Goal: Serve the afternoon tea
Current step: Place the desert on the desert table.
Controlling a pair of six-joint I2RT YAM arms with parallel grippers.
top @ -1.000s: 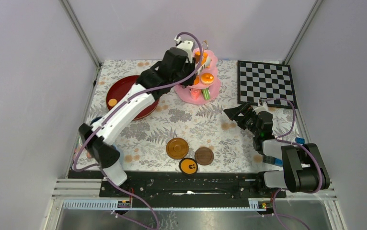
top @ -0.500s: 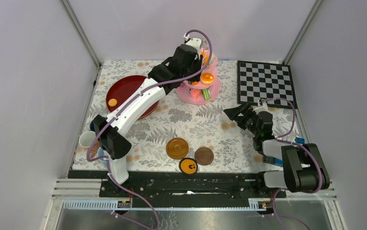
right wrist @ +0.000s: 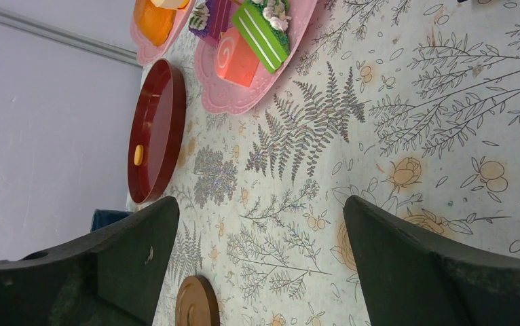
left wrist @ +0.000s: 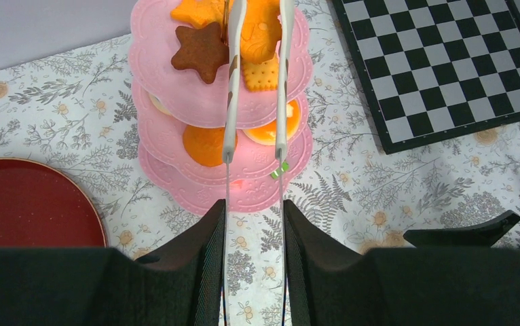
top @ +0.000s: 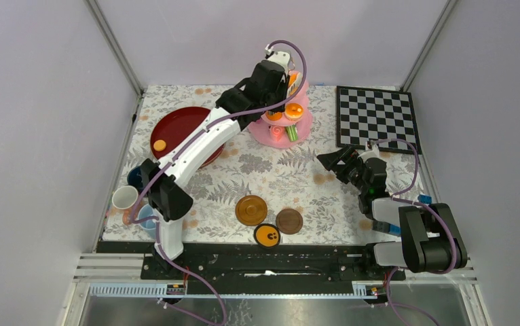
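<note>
The left gripper (left wrist: 254, 207) was clamped on a pair of slender white tongs (left wrist: 230, 115). The two tong arms were squeezed between the black fingers and ran out over a pink three-tier scalloped plastic cake stand (left wrist: 169, 95). The tong tips were set on either side of a rounded orange toy pastry (left wrist: 261, 34) on the top tier; whether it was pinched could not be told. A brown star biscuit (left wrist: 201, 49) and a square yellow cracker (left wrist: 261, 73) were laid beside it on that tier.

The stand was placed at the far middle of a floral tablecloth (top: 277, 176), between a round dark-red tray (top: 182, 125) and a black-and-white chessboard (top: 376, 119).

The right gripper (right wrist: 261, 204) was held low over the cloth towards the right side, its jaws spread wide with nothing between them.

A larger brown round saucer (top: 251, 210) and a smaller brown saucer (top: 289, 221) were set close together near the front edge. A white cup (top: 124, 198), a dark-blue cup (top: 136, 178) and a light-blue cup (top: 146, 219) were grouped at the near left, beside the left arm.
</note>
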